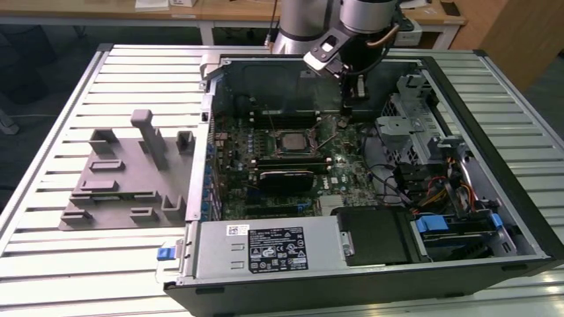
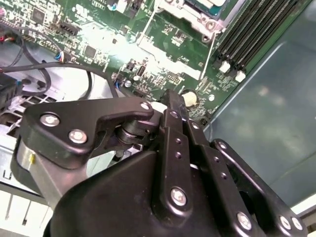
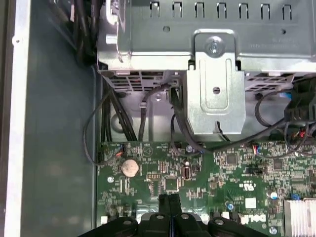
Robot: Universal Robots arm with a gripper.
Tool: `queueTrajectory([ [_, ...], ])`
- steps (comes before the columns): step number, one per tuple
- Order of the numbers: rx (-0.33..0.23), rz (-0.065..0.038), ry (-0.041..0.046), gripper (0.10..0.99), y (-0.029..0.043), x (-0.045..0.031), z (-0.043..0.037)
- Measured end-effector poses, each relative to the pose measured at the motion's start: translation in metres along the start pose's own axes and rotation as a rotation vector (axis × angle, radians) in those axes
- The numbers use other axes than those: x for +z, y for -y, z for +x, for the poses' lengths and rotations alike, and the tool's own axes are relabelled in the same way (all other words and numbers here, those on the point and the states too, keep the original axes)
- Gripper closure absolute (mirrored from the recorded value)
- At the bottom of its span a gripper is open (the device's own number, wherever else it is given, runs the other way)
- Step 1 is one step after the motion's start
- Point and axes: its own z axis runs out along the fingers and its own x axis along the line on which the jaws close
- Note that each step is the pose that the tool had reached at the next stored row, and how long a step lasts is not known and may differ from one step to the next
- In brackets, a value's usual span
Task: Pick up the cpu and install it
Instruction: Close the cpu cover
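Observation:
In the exterior view, the cpu [image 1: 289,140] is a small silvery-grey square lying flat in the socket frame in the middle of the green motherboard [image 1: 344,175]. My gripper [image 1: 350,111] hangs inside the open computer case, to the exterior view's right of the cpu and apart from it. It is low over the board near the memory slots. In both wrist views the two black fingers [image 3: 170,198] press together with nothing visible between them. In the second wrist view my gripper [image 2: 174,98] hovers beside a round coin battery [image 2: 190,98].
A grey plastic plate with upright blocks [image 1: 123,178] lies on the slatted table at the exterior view's left. A black ribbed module [image 1: 284,178] sits just in front of the socket. A metal drive cage [image 3: 216,74], loose cables [image 1: 397,185] and the power supply [image 1: 264,247] crowd the case.

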Motion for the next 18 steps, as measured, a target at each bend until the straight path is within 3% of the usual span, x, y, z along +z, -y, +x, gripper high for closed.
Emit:
queueTrajectory([
  [12, 0.000, 0.000, 0.0001, 0.980, 0.0012, 0.0214, -0.0024],
  [18, 0.000, 0.000, 0.0002, 0.980, 0.0029, 0.0261, -0.0055],
])
